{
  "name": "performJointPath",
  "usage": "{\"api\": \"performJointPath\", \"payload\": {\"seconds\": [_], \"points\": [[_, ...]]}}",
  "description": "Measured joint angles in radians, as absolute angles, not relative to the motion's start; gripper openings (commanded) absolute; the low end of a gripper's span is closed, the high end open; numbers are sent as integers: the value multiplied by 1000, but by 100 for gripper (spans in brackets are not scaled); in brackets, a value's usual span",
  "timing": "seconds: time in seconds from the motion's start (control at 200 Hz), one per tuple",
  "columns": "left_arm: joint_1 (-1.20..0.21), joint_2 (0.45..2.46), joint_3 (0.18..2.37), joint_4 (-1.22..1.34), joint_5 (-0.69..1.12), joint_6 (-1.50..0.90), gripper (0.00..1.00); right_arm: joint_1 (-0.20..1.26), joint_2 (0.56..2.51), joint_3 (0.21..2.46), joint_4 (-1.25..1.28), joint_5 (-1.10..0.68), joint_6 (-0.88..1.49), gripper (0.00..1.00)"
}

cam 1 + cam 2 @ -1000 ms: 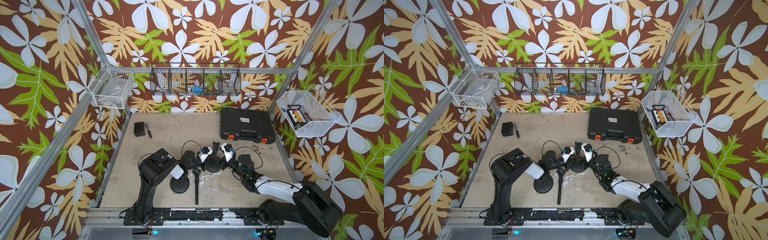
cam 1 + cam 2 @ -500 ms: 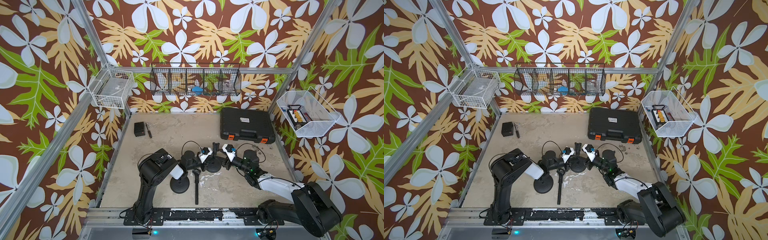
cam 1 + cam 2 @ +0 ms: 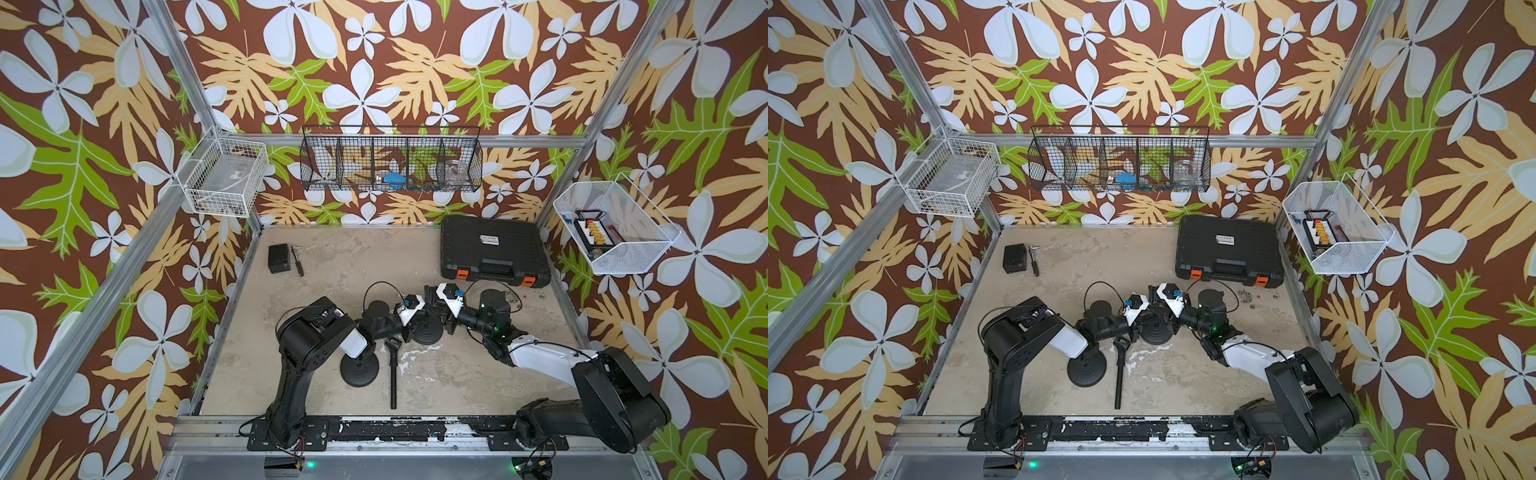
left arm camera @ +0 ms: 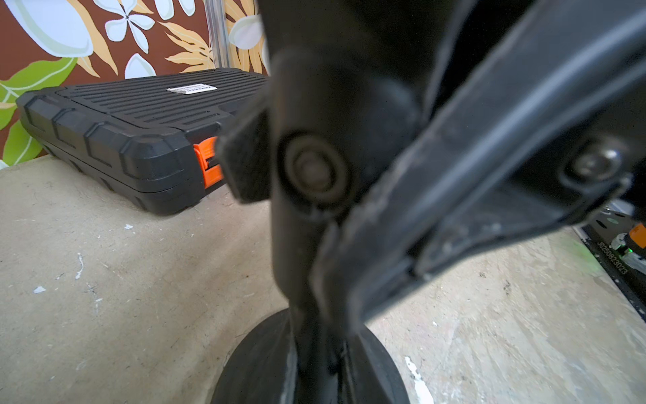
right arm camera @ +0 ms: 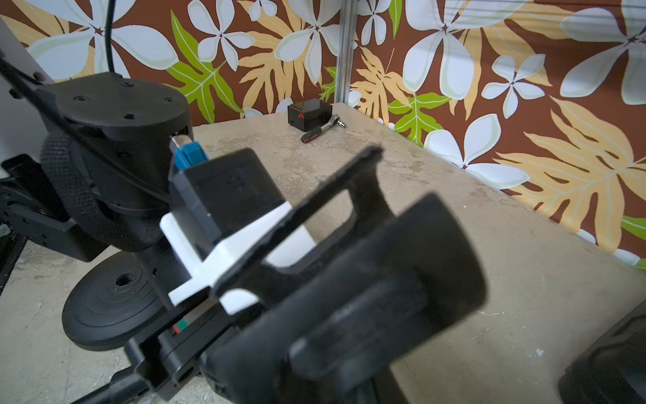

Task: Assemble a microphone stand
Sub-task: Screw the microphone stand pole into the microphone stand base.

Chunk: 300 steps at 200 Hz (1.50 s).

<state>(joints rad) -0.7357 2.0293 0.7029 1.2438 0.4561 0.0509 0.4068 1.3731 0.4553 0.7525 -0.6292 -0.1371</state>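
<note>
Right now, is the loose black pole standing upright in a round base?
No, the black pole lies flat on the table beside the front round base, not standing in it.

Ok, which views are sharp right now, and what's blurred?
Left wrist: the post fills the frame, blurred; the case behind is sharp. Right wrist: the near black part is out of focus, the far box crisp. Both top views: even light, sharp, no glare on the table.

Table point(image 3: 353, 266): case point(image 3: 492, 249), base point(image 3: 359, 370), pole point(image 3: 393, 374), box point(image 3: 278, 258)
</note>
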Motion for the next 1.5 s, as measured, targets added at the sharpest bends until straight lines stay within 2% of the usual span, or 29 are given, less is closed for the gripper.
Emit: {"api": "performJointPath", "payload": {"seconds": [0.07, 0.25, 0.435, 0.746, 0.906, 1.101, 1.216, 1.306, 1.396, 1.501], "points": [[-736, 2029, 705, 1242, 456, 54, 20, 409, 1373, 441, 778, -626, -123, 0], [-736, 2033, 706, 1203, 453, 23, 32, 437, 1357, 358, 905, -514, -64, 0], [-736, 2024, 680, 1239, 475, -45, 41, 527, 1322, 267, 1024, -265, 30, 0], [-736, 1997, 672, 1301, 488, -99, 41, 767, 1320, 277, 1005, 266, 160, 0], [-736, 2018, 682, 1314, 499, -99, 40, 798, 1363, 313, 1002, 367, 199, 0], [-736, 2040, 712, 1312, 501, -99, 39, 805, 1361, 336, 960, 389, 212, 0], [-736, 2051, 725, 1312, 501, -99, 35, 804, 1364, 347, 944, 371, 209, 8], [-736, 2057, 729, 1309, 501, -99, 28, 803, 1364, 352, 937, 354, 202, 19], [-735, 2059, 729, 1307, 493, -99, 21, 803, 1352, 362, 905, 335, 187, 43], [-735, 2059, 719, 1333, 476, -81, 17, 799, 1323, 379, 816, 261, 175, 65]]}}
